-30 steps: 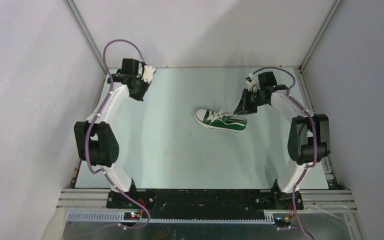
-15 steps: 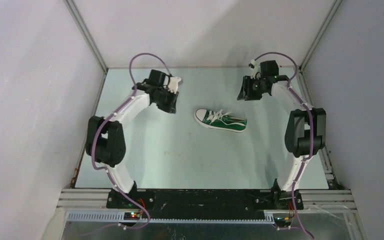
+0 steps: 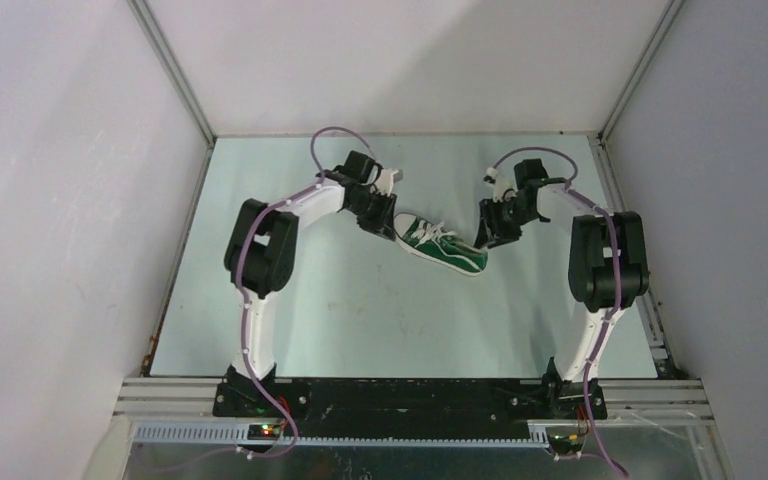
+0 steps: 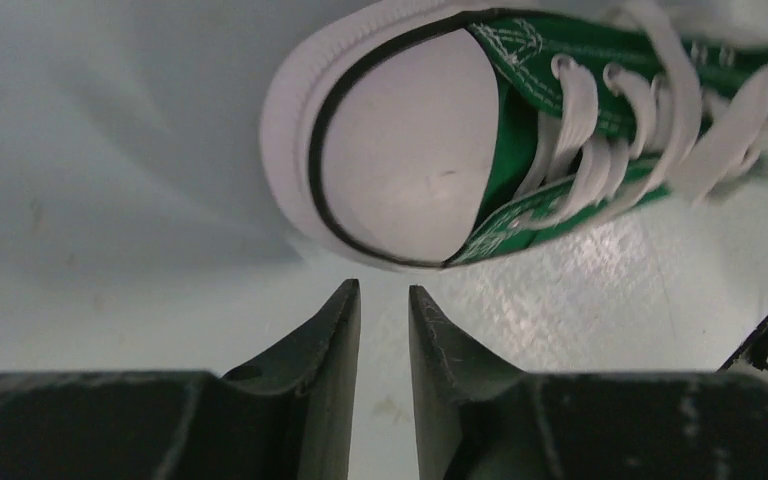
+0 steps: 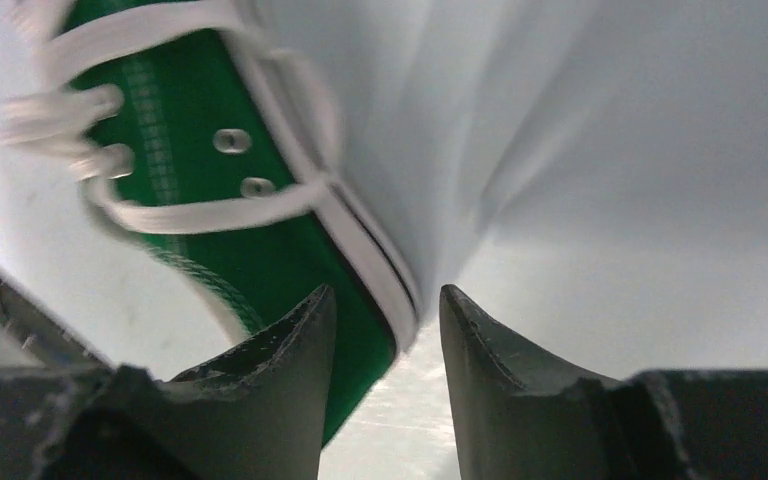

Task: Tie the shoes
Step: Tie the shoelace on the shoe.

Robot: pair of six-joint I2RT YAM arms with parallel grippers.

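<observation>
Where the overhead camera looks down, a green low-top sneaker (image 3: 442,247) lies on the pale bench (image 3: 360,320) between the two claws, with white laces (image 3: 438,236) loose over its tongue. At the toe end, just beside it, sits the left claw (image 3: 388,222). At the heel end, just beside it, sits the right claw (image 3: 487,236). Both arms bend inward toward the shoe. The claw gaps are too small to read from up here.

Left wrist view: the white rubber toe cap (image 4: 405,150) sits just beyond the fingertips (image 4: 335,330). The jaws stand narrow, with a slim slot between them and nothing in it; bare bench shows through. Criss-crossed lacing runs away from the toe cap along the tongue.

Right wrist view: the jaws are parted moderately wide and grip nothing. The white sole edge (image 5: 392,285) at the heel end lines up with the gap, beyond the tips. Cannot tell whether either finger touches it. The green canvas side carries two metal eyelets (image 5: 230,140), with a lace strand draped just below them. The laces are somewhat blurred.
</observation>
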